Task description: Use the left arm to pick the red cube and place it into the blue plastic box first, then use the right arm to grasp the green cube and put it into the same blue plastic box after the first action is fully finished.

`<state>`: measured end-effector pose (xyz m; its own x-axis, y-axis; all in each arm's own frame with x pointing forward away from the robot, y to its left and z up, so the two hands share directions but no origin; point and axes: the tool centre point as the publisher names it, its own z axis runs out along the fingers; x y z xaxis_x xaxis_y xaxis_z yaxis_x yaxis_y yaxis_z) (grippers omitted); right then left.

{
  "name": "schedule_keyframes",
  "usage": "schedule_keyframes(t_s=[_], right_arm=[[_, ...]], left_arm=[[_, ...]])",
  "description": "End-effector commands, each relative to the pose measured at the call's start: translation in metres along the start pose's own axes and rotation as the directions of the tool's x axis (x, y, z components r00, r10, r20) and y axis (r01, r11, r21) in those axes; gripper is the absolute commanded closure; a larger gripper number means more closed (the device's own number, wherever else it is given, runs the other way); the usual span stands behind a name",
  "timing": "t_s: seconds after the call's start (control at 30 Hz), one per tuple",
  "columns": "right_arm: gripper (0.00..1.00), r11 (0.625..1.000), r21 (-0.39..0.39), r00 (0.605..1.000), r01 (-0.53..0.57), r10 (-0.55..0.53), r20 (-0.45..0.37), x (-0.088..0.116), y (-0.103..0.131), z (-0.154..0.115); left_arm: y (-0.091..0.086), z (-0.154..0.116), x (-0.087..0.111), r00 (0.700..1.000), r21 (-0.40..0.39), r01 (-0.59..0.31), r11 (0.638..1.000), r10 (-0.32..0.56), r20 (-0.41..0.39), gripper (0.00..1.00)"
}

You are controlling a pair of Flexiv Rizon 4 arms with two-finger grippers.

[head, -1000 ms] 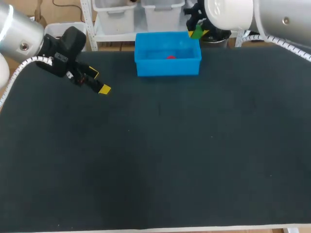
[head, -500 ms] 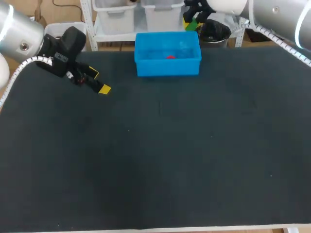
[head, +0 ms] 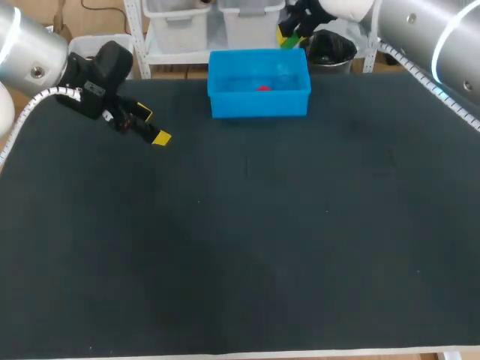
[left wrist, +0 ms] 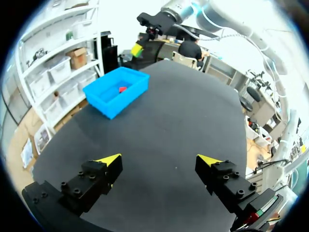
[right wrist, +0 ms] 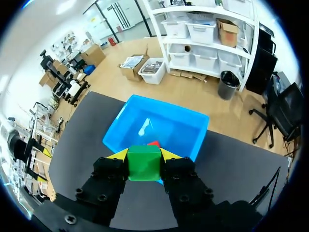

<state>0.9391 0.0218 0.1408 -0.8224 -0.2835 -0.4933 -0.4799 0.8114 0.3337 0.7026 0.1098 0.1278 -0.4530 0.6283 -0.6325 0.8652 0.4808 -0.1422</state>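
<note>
The blue plastic box (head: 259,82) stands at the table's far edge, with the red cube (head: 263,88) lying inside it. My right gripper (head: 288,35) hangs above the box's far right corner, shut on the green cube (head: 289,41). In the right wrist view the green cube (right wrist: 144,163) sits between both yellow-tipped fingers, above the near edge of the box (right wrist: 159,127), and the red cube (right wrist: 154,144) peeks out just past it. My left gripper (head: 153,126) rests open and empty over the table at the far left. The left wrist view shows its gripper (left wrist: 159,161) open, the box (left wrist: 116,91) ahead.
The dark table mat (head: 247,240) stretches from the box to the near edge with nothing else on it. My left arm (head: 90,82) hangs well above the far left corner.
My right gripper with the green cube has moved left, from beside the box's right end to above its far right corner. The left arm has kept still.
</note>
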Motion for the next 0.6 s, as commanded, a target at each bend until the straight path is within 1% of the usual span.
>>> schedule_keyframes(t_s=[0.03,0.37,0.6], right_arm=[[1.00,1.000,-0.029,0.989,0.011,-0.015,-0.149,-0.026,-0.011,0.024],[1.00,1.000,-0.019,0.977,0.025,-0.028,-0.214,-0.026,-0.027,0.056],[1.00,0.999,-0.013,0.972,0.042,-0.044,-0.230,-0.031,-0.029,0.063]], left_arm=[[0.001,0.000,0.001,1.000,0.002,-0.003,1.000,0.003,0.005,0.00],[0.001,0.000,0.001,1.000,0.002,-0.003,1.000,0.003,0.005,0.00],[0.001,0.000,0.001,1.000,0.002,-0.003,1.000,0.003,0.005,0.00]])
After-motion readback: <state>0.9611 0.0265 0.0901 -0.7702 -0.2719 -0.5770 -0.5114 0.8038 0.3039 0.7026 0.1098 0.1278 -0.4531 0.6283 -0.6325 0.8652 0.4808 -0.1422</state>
